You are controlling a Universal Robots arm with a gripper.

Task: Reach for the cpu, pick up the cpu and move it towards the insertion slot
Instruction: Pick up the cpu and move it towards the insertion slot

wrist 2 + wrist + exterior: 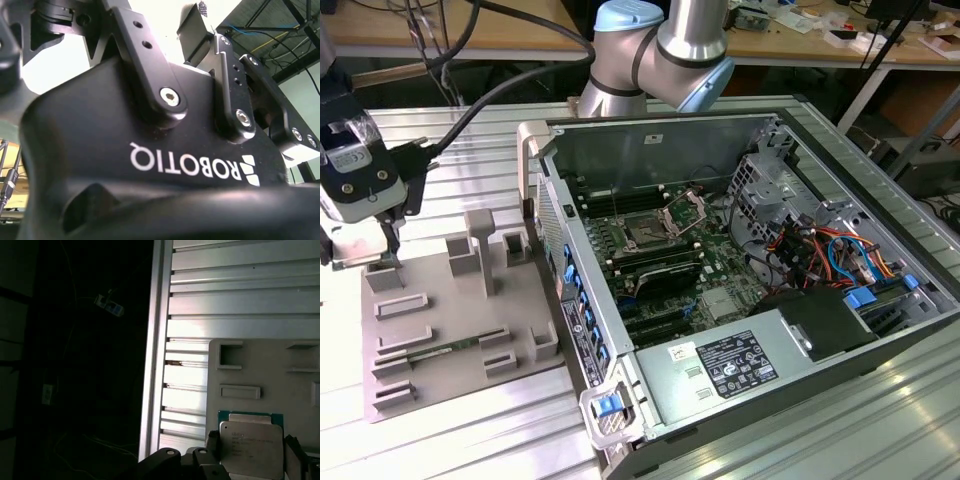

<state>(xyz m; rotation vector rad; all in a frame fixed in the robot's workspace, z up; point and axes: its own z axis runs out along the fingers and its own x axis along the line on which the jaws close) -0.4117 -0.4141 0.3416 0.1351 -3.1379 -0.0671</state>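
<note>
Ribbed metal table (240, 300) bears grey tray (265, 365); jaws flank the lettered cpu (252, 447), pinching it.

cpu (251, 449) seemingly in gripper jaws, table (240, 300) beneath

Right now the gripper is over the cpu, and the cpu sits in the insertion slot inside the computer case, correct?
Not quite. The gripper is over the cpu, but the cpu is held in the jaws outside the computer case, as the first wrist view shows. In the exterior view the insertion slot sits apart from it, with its metal frame raised.
</note>
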